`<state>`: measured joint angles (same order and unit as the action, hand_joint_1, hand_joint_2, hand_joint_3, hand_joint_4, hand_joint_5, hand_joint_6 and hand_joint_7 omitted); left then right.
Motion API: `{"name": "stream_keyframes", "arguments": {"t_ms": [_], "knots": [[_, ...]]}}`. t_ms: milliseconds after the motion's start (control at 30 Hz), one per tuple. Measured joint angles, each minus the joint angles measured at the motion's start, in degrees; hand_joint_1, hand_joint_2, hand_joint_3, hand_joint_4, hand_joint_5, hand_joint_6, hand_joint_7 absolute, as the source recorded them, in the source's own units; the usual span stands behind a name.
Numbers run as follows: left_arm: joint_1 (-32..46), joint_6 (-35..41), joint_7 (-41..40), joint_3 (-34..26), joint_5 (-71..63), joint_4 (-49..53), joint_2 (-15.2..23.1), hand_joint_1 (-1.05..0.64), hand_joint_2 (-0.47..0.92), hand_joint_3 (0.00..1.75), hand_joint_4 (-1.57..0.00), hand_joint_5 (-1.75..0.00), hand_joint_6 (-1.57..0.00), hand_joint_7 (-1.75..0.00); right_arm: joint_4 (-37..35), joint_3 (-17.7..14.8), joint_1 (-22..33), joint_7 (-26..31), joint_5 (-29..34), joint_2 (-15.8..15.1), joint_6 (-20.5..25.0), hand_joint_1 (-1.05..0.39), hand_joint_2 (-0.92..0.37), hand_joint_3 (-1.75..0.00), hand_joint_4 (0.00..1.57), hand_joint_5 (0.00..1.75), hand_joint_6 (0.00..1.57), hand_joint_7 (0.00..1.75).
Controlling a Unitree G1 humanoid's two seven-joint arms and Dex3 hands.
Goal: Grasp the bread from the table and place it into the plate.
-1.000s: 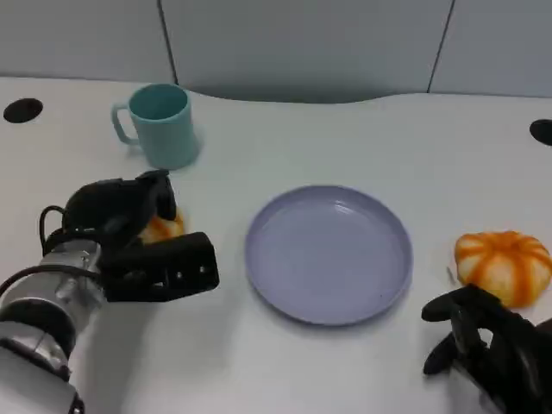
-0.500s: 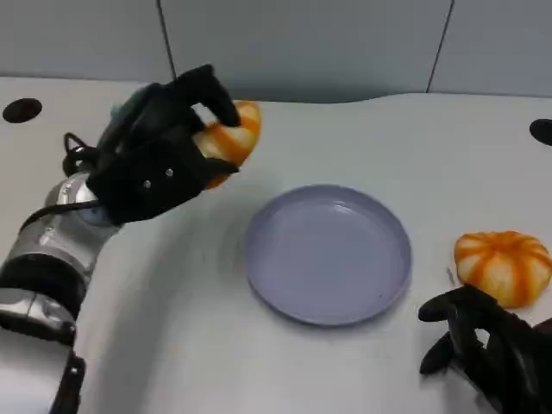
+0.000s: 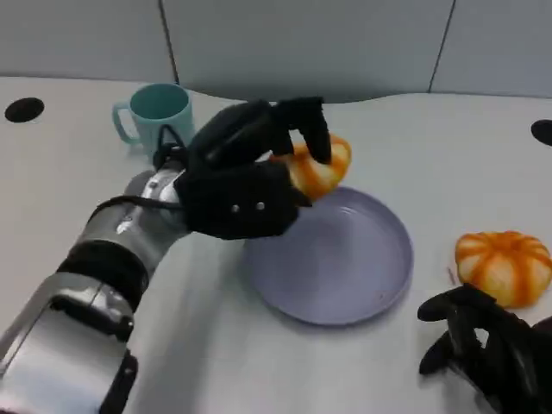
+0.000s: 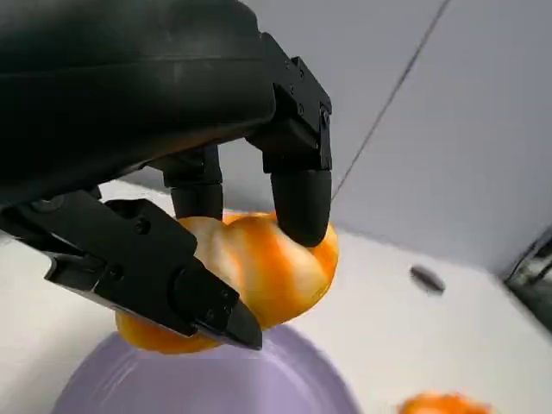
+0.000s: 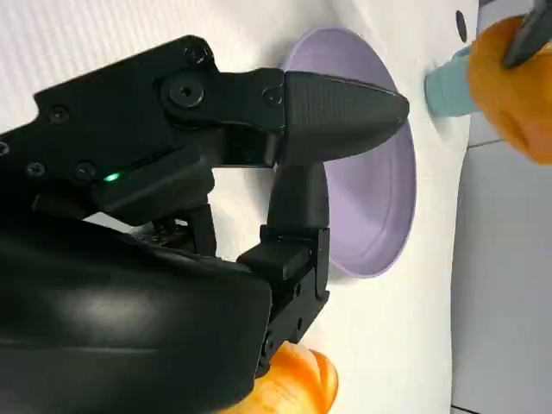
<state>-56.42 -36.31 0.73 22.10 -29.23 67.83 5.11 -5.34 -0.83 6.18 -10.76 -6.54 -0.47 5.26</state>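
The plate (image 3: 345,267) sat mid-worktop (image 3: 448,164), the mug (image 3: 159,116) far to its left. The left robot hand (image 3: 246,177) held a bread roll (image 3: 319,168) over the plate's far-left rim. A second roll (image 3: 503,266) lay right of the plate, just beyond the right robot hand (image 3: 483,345).

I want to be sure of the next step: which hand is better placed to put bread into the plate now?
The left hand. It already holds one bread above the far rim of the plate, so it probably only needs to lower and release. The right hand holds nothing, resting on the table near the other bread.
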Motion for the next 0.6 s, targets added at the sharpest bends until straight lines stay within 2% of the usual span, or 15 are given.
{"name": "stream_keyframes", "arguments": {"t_ms": [300,400,467,500,533,600], "knots": [[-0.87,1.60,-3.14,7.31,-7.77,2.60,-2.11,-0.17,0.85,0.08,-0.83,-1.75,-0.60,-1.75,-0.34,0.30,-0.09,-0.03,0.42,0.11,-0.82,-0.29,-0.92,-0.56,0.52,1.75,0.42,1.53],[-1.03,1.07,-4.16,8.87,-9.53,3.25,-2.14,-0.32,0.84,0.06,-0.64,-1.75,-0.47,-1.71,-0.49,0.32,0.00,-0.03,0.43,0.22,-1.26,-0.29,-0.92,-0.55,0.51,1.75,0.42,1.51],[-1.11,0.73,-4.76,9.92,-10.26,3.39,-2.13,-0.36,0.84,0.05,-0.59,-1.75,-0.44,-1.71,-0.47,0.34,0.13,-0.02,0.42,0.35,-1.25,-0.29,-0.92,-0.55,0.51,1.75,0.42,1.51],[-1.13,0.68,-4.91,10.23,-10.54,3.46,-2.13,-0.43,0.86,0.04,-0.41,-1.45,-0.34,-1.33,-0.45,0.35,0.16,-0.02,0.42,0.43,-1.25,-0.29,-0.92,-0.55,0.51,1.75,0.42,1.51],[-1.22,0.63,-4.93,10.68,-11.01,3.52,-2.11,-0.48,0.89,0.02,-0.30,-1.17,-0.32,-0.95,-0.44,0.36,0.18,-0.01,0.43,0.50,-1.25,-0.29,-0.92,-0.55,0.52,1.75,0.42,1.50],[-1.59,0.31,-4.89,11.98,-12.02,3.56,-2.04,-0.54,0.91,0.01,-0.16,-0.86,-0.26,-0.53,-0.44,0.41,0.18,0.00,0.44,0.59,-1.25,-0.29,-0.92,-0.55,0.52,1.75,0.42,1.50]]}}
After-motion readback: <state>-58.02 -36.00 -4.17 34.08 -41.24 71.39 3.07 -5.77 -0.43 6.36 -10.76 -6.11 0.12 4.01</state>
